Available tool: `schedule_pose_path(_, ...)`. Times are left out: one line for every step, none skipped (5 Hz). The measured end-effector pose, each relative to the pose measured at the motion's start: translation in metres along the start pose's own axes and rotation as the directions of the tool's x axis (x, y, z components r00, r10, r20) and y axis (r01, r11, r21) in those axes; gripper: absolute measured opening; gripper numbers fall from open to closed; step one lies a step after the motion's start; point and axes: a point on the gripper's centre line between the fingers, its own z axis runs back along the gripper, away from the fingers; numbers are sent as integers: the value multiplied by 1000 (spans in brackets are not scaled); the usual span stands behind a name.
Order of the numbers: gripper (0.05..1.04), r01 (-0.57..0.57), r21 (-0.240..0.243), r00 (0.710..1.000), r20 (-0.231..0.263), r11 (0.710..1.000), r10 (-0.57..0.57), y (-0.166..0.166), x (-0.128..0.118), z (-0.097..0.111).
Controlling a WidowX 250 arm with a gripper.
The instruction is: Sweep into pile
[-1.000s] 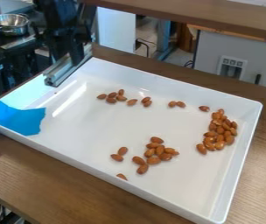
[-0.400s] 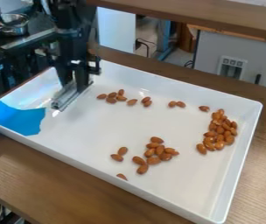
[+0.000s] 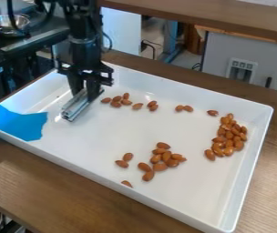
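Now, at the left, the blue sheet [image 3: 18,123] lies over the tray's [image 3: 183,89] corner, just as before. Next comes the metal bar [image 3: 77,107], which has travelled from the tray's upper-left edge to inside it, just beside the leftmost almonds [image 3: 116,104]. The gripper [image 3: 85,88] has moved right with it, its jaws a little apart and closed on the bar. Farther right, the almonds have not shifted: a scattered row toward the far side, a loose cluster nearer the front, and the densest group by the right wall.
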Motion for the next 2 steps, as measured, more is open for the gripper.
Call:
schedule_pose_path(362,10,-1,1000,12,1000,-10,-10,1,-2)
schedule_pose_path(362,22,-9,1000,15,1000,-21,-28,3,-1)
